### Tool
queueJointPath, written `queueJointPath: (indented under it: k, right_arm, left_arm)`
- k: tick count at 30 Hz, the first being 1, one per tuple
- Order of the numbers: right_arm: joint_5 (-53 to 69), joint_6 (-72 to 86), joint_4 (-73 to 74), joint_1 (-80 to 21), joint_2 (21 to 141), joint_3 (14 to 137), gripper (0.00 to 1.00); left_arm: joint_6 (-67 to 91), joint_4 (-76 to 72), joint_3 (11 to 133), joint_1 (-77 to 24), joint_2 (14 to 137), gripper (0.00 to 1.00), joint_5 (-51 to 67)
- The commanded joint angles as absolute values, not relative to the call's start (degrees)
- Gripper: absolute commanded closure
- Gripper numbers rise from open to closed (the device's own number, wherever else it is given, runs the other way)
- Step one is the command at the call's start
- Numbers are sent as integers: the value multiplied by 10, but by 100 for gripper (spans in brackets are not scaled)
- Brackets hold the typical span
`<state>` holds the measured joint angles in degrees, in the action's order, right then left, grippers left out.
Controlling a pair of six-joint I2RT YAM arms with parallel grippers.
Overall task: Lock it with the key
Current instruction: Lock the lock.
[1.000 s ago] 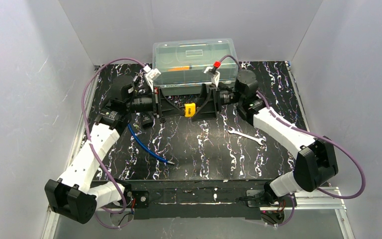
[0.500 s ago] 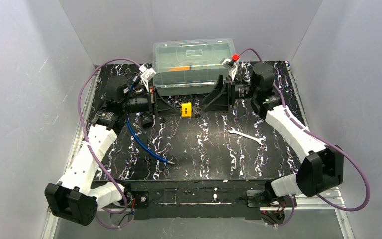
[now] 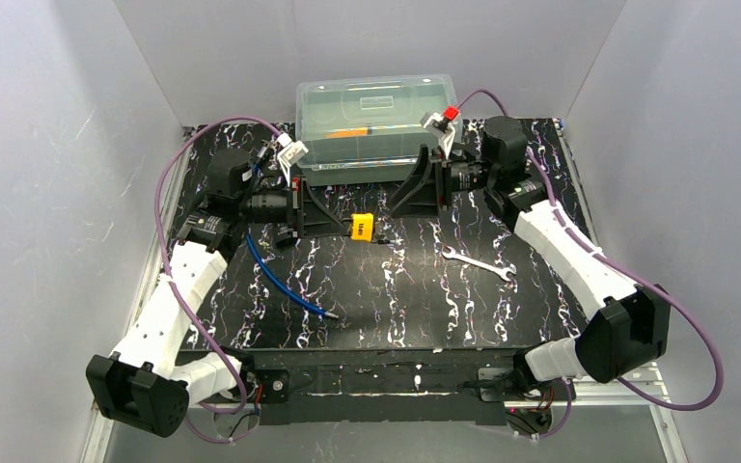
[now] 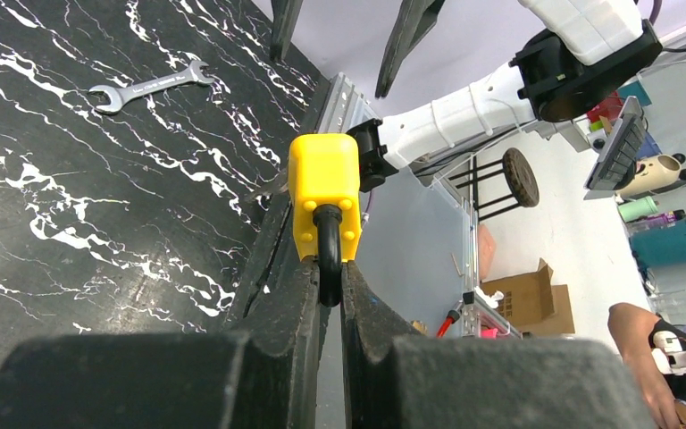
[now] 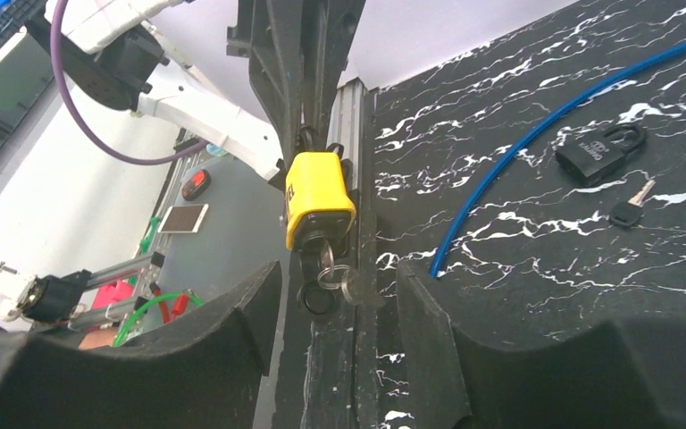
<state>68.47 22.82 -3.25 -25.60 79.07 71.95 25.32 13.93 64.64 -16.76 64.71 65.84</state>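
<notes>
My left gripper (image 3: 347, 226) is shut on the black shackle (image 4: 329, 266) of the small yellow padlock (image 3: 363, 228) and holds it above the table. In the left wrist view my left gripper (image 4: 326, 279) shows the padlock (image 4: 323, 189) sticking out past its fingertips. The key, a small silvery bunch on rings (image 5: 332, 273), hangs from the bottom of the padlock (image 5: 316, 195). My right gripper (image 3: 397, 203) is open and empty, a short way to the right of the padlock. In the right wrist view my right gripper (image 5: 335, 279) faces the key bunch without touching it.
A black padlock (image 5: 600, 154) with a loose black-headed key (image 5: 630, 211) lies on the marbled table under the left arm, also in the top view (image 3: 285, 234). A blue cable (image 3: 285, 285), a silver wrench (image 3: 478, 263) and a clear plastic box (image 3: 378, 121) are nearby.
My right gripper has drawn back to the right from the padlock and closed partway. My left gripper has kept the padlock and shifted it slightly toward the near side.
</notes>
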Motion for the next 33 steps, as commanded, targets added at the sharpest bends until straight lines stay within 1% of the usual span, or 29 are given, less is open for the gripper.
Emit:
queueJointPath:
  k: [1, 9, 11, 12, 13, 15, 16, 20, 23, 26, 29, 31, 32, 33]
  right_arm:
    - [678, 213, -34, -283, 777, 710, 43]
    - [669, 193, -14, -308, 782, 698, 53]
    - [670, 190, -11, -311, 783, 698, 53]
    - [671, 190, -11, -312, 782, 698, 51]
    - [673, 190, -11, -313, 782, 699, 45]
    - [678, 192, -13, -314, 784, 703, 28]
    - [679, 192, -13, -317, 785, 707, 24]
    - [677, 188, -6, -343, 792, 717, 23]
    - [673, 159, 39, -364, 801, 729, 27]
    - [668, 132, 74, -376, 807, 738, 36]
    - [665, 129, 77, -379, 805, 738, 44]
    - [664, 129, 75, -380, 804, 737, 52]
    - [662, 129, 75, -380, 803, 737, 58]
    - [660, 130, 74, -380, 803, 737, 66]
  left_arm:
    - [240, 130, 676, -178, 628, 100, 689]
    - [240, 130, 679, -180, 634, 100, 686]
    - [240, 130, 679, -180, 634, 100, 686]
    - [239, 130, 679, -180, 634, 100, 686]
    - [239, 130, 679, -180, 633, 100, 687]
    - [238, 129, 677, -180, 634, 100, 688]
    - [238, 130, 676, -181, 635, 100, 689]
    - [224, 144, 680, -186, 642, 100, 692]
    - [202, 176, 693, -194, 651, 100, 692]
    - [191, 189, 700, -199, 656, 100, 690]
    - [183, 203, 709, -199, 663, 100, 691]
    - [171, 226, 721, -199, 673, 100, 691]
    - [164, 238, 728, -199, 678, 100, 689]
    - [162, 246, 734, -199, 683, 100, 688]
